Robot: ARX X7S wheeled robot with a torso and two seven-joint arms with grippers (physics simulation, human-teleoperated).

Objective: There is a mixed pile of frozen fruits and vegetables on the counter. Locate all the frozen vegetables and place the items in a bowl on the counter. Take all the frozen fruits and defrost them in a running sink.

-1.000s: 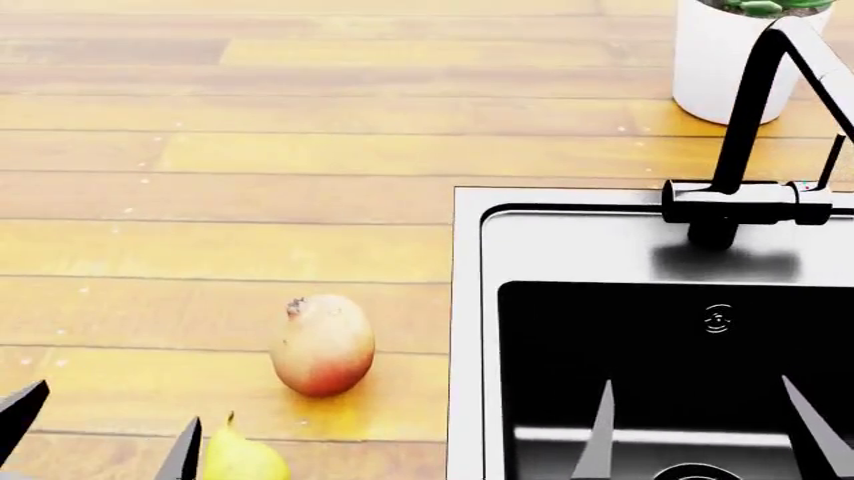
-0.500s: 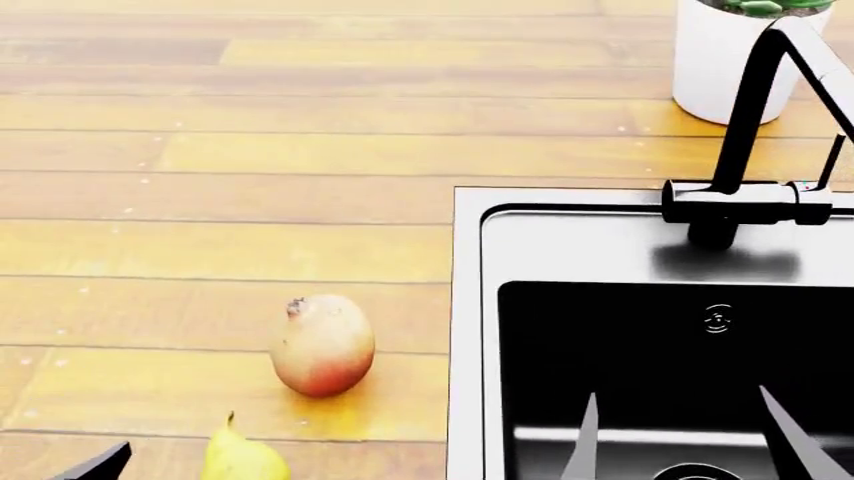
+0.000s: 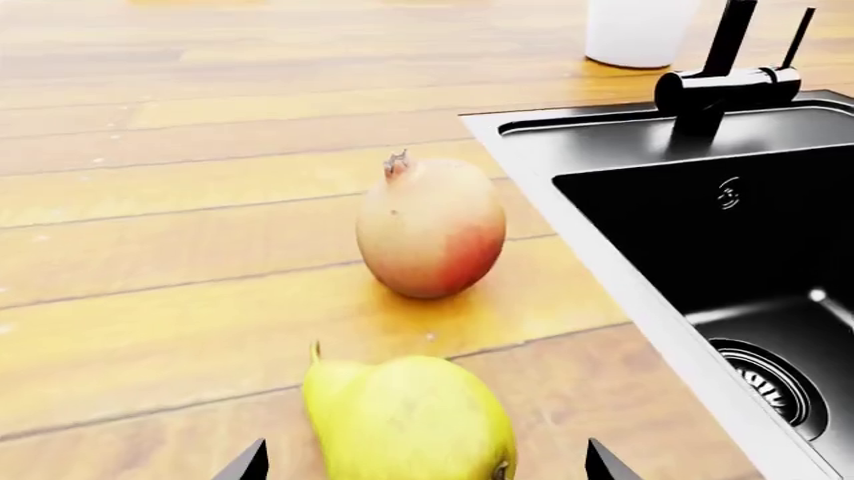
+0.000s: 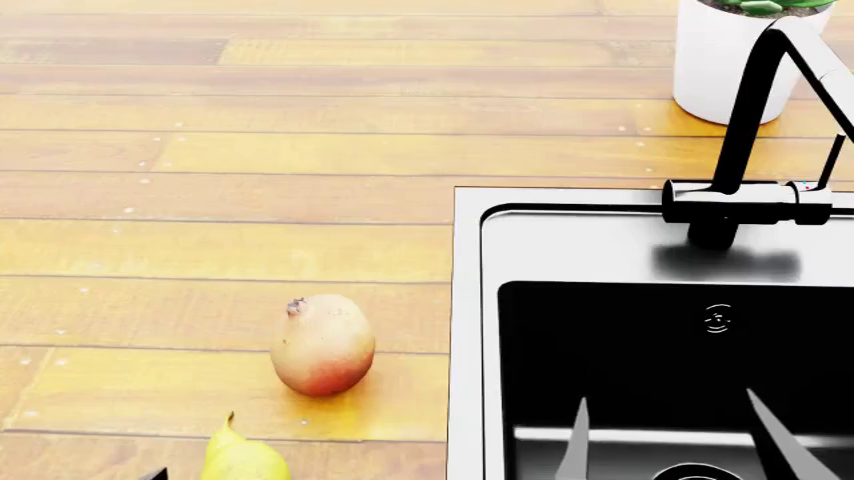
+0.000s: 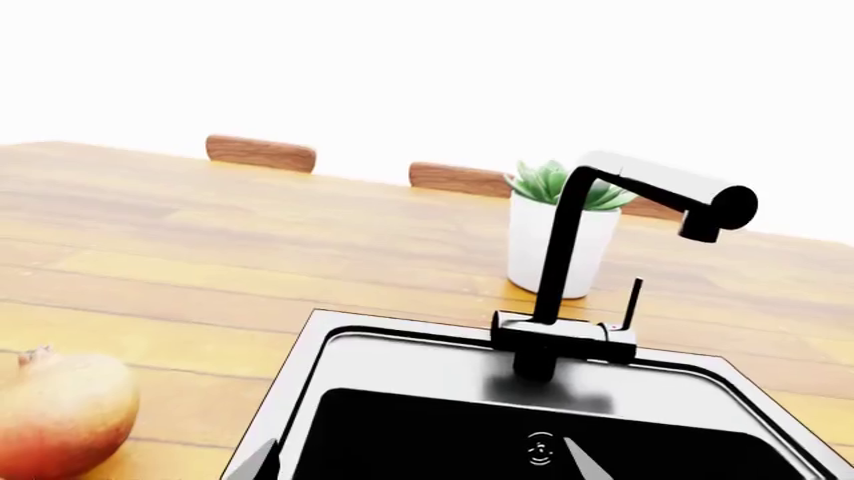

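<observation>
- Two fruits lie on the worktop [image 4: 200, 200], both in the lower left of the head view and left of the sink [image 4: 467, 300].
- The round fruit [image 4: 322, 344], pale yellowish with an orange-red blush and a small nub pointing to the upper left, rests near the sink's steel rim without touching it.
- A yellow pear [image 4: 240, 458] lies just below the round fruit, apart from it, and is cut off by the bottom edge of the head view.
- In the left wrist view the pear [image 3: 407, 420] fills the lower centre, with the round fruit [image 3: 430, 225] above it and the sink [image 3: 694, 220] at the right.
- The left fingers [image 3: 416, 462] are spread wide, their two dark tips [image 3: 244, 463] showing at the bottom edge on either side of the pear; whether they touch it cannot be told.
- The right fingers [image 4: 678, 440] stand apart over the black basin at the lower right of the head view, holding nothing.
- The black faucet [image 4: 747, 150] rises at the sink's back edge, upper right of the head view, with a thin lever beside it.
- A white plant pot [image 4: 727, 60] stands on the worktop behind the faucet, in the top right corner.
- In the right wrist view the faucet [image 5: 574, 290] stands at centre, the plant pot [image 5: 554, 245] just behind it, and the round fruit [image 5: 60, 415] sits at the lower left edge.
</observation>
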